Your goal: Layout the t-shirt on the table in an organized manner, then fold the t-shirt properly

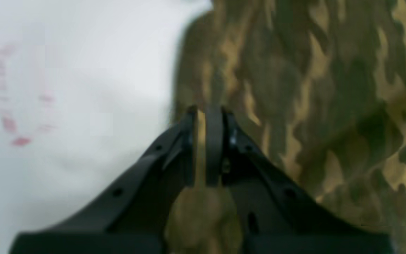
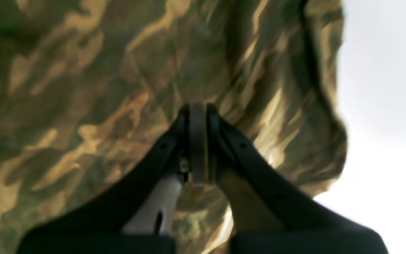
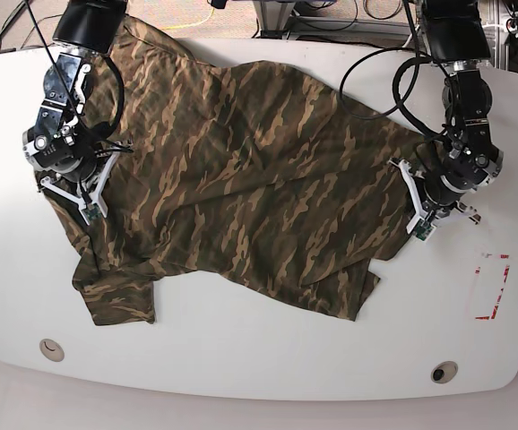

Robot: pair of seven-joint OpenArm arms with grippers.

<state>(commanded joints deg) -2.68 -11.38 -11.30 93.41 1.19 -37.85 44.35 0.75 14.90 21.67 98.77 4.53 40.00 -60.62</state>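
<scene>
The camouflage t-shirt [image 3: 250, 179] lies spread and wrinkled across the white table [image 3: 268, 358], reaching from the upper left to the right side, with a sleeve hanging low at the left. At the shirt's right edge my left gripper [image 3: 413, 204] is shut above the cloth. In the left wrist view a tan strip of t-shirt [image 1: 312, 106] shows between the jaws of the left gripper [image 1: 208, 110]. My right gripper [image 3: 69, 193] is shut on the shirt's left edge. In the right wrist view the t-shirt [image 2: 83, 88] fills the frame around the closed right gripper [image 2: 198, 106].
A red tape rectangle [image 3: 494, 288] marks the table at the right, blurred red tape [image 1: 11, 102] in the left wrist view. Two round grommet holes [image 3: 51, 348] [image 3: 443, 370] sit near the front edge. Cables [image 3: 402, 81] run from the left arm's base at the back.
</scene>
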